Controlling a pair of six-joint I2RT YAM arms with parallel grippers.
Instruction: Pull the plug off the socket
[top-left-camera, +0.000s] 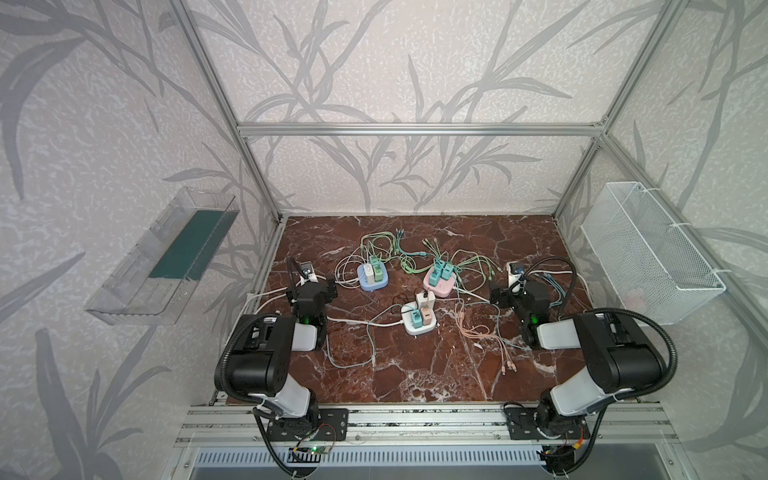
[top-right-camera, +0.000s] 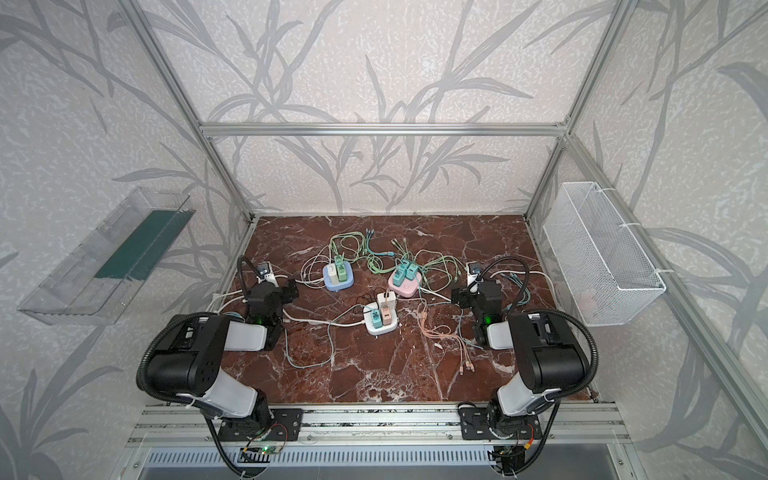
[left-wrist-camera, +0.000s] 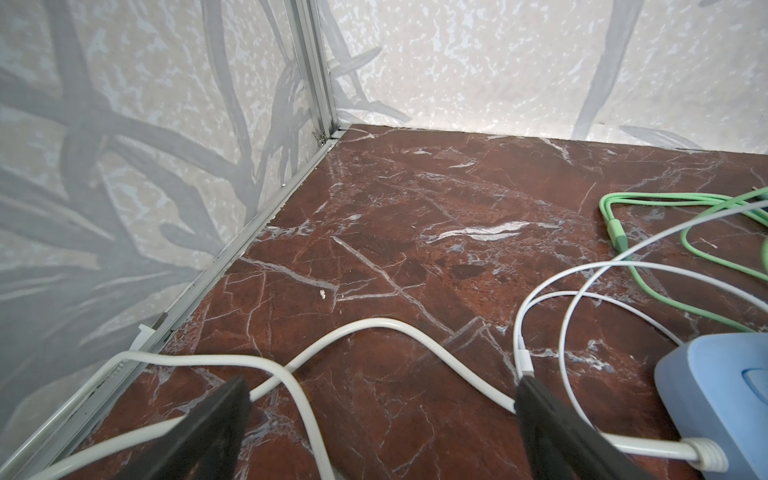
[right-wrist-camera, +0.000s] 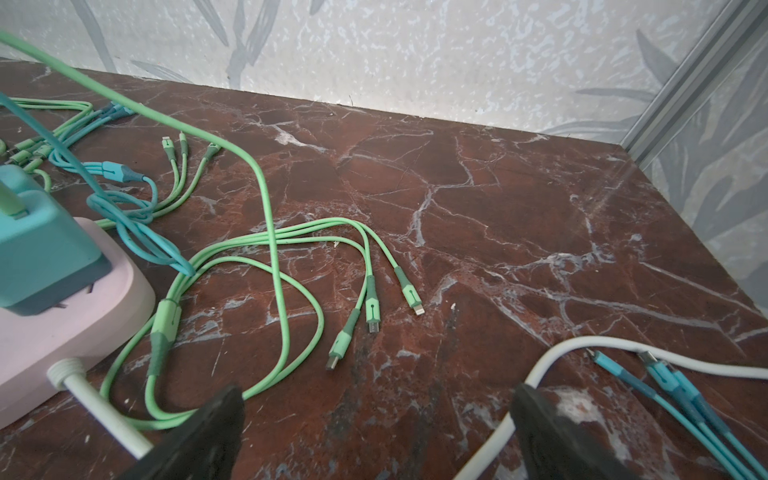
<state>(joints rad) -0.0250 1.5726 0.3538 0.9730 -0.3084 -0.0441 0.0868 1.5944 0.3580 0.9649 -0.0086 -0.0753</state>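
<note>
Three socket blocks lie mid-table in both top views: a blue one (top-left-camera: 372, 282) with a white and a green plug (top-left-camera: 377, 269), a pink one (top-left-camera: 441, 287) with teal plugs (top-left-camera: 440, 271), and a white one (top-left-camera: 419, 326) with teal, peach and white plugs. My left gripper (top-left-camera: 308, 272) hovers left of the blue socket (left-wrist-camera: 715, 399), open (left-wrist-camera: 382, 390) over white cords. My right gripper (top-left-camera: 516, 272) sits right of the pink socket (right-wrist-camera: 83, 316), which carries a teal plug (right-wrist-camera: 37, 245). It is open (right-wrist-camera: 378, 395) over green and white cables. Neither gripper holds anything.
Green, teal, white and peach cables (top-left-camera: 478, 332) sprawl around the sockets. A clear tray (top-left-camera: 166, 257) hangs on the left wall and a white wire basket (top-left-camera: 648, 249) on the right. Aluminium frame posts (left-wrist-camera: 316, 70) stand at the back corners.
</note>
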